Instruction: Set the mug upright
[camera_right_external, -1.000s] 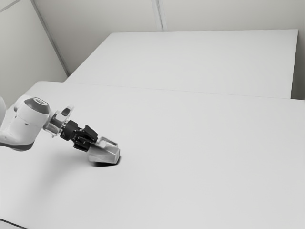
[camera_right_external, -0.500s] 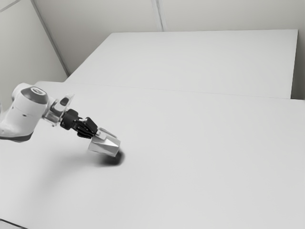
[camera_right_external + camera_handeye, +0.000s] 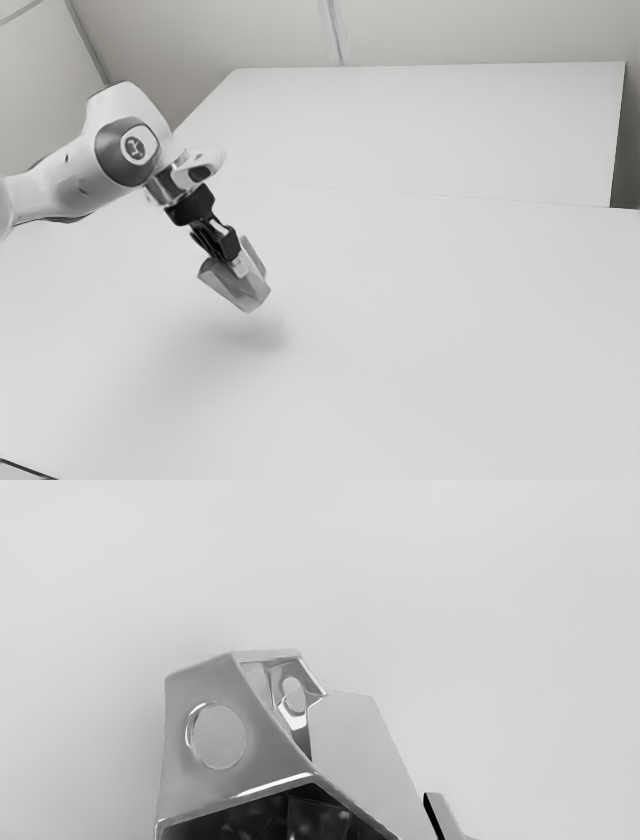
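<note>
**One camera stands back, one rides in close**

In the exterior view, you look from the arm's side, above table height, down and across the table (image 3: 450, 350) toward a pale wall (image 3: 480, 30). This camera is set well back, with the arm (image 3: 75, 185) coming in from the exterior view's left. The wrist view puts you close to the mug (image 3: 235, 288), looking along the fingers and past it onto the tabletop. Your two views share the mug, fingers and part of that pale surface, seen from different sides.
</note>
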Tool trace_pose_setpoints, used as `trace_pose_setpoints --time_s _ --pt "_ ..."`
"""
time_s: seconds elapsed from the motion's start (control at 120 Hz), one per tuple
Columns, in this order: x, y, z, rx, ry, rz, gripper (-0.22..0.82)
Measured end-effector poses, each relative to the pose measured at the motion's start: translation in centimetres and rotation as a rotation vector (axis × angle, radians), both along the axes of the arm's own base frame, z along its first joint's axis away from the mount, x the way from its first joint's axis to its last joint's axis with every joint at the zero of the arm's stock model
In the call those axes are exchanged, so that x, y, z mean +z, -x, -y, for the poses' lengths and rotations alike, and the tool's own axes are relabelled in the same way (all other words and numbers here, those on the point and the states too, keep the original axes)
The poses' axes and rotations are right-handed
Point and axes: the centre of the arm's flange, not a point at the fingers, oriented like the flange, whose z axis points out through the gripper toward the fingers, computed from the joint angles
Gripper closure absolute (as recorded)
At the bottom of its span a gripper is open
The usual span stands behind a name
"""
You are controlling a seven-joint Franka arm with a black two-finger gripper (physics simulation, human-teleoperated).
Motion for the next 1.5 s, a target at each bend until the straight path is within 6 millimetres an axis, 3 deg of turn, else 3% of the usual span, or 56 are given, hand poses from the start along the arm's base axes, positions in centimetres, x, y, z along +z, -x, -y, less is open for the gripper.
trace_pose_setpoints --time_s 0.1,0.242,0.45,0.583,1.142,1.5 --pt "1.2 0.9 2.8 -0.032 -0.132 0.005 0.76" --pt "0.3 1.8 4.4 -0.019 -0.291 0.029 0.76" --pt "-1.6 2.4 4.0 0.055 -0.448 0.079 0.77" --pt "-3.8 3.0 3.5 0.110 -0.487 0.092 0.78" --pt "-9.1 2.7 2.6 0.294 -0.496 0.079 0.78" --pt "-10.9 2.1 2.5 0.347 -0.495 0.059 0.77"
